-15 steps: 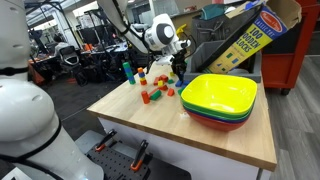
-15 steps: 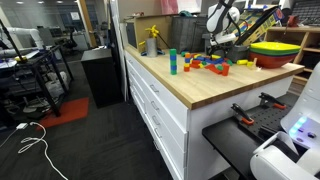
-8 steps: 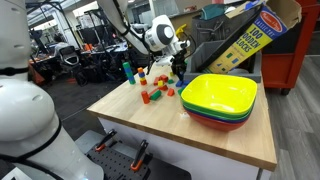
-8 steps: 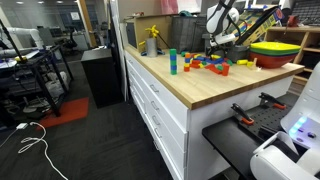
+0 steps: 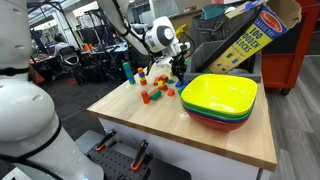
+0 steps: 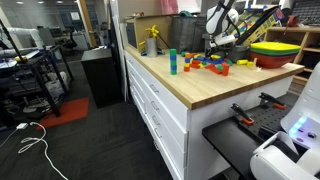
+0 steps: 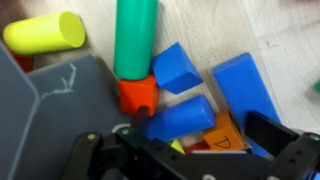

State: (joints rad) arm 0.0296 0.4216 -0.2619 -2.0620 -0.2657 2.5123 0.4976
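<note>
Nothing moved, gripper [image 7: 180, 146] jaws apart over smooth blue cylinder [image 7: 178, 117], orange cube [image 7: 138, 95], green cylinder [image 7: 135, 35]

A gripper [image 5: 178, 70] low over scattered coloured blocks [image 5: 155, 88], yellow-topped stacked bowls [image 5: 222, 98] just beside, on wooden table [image 5: 185, 138]

Both exterior views look across the table [image 5: 200, 140] from beyond different corners, sharing the blocks [image 5: 155, 88] that the wrist view overlooks closely from above.
</note>
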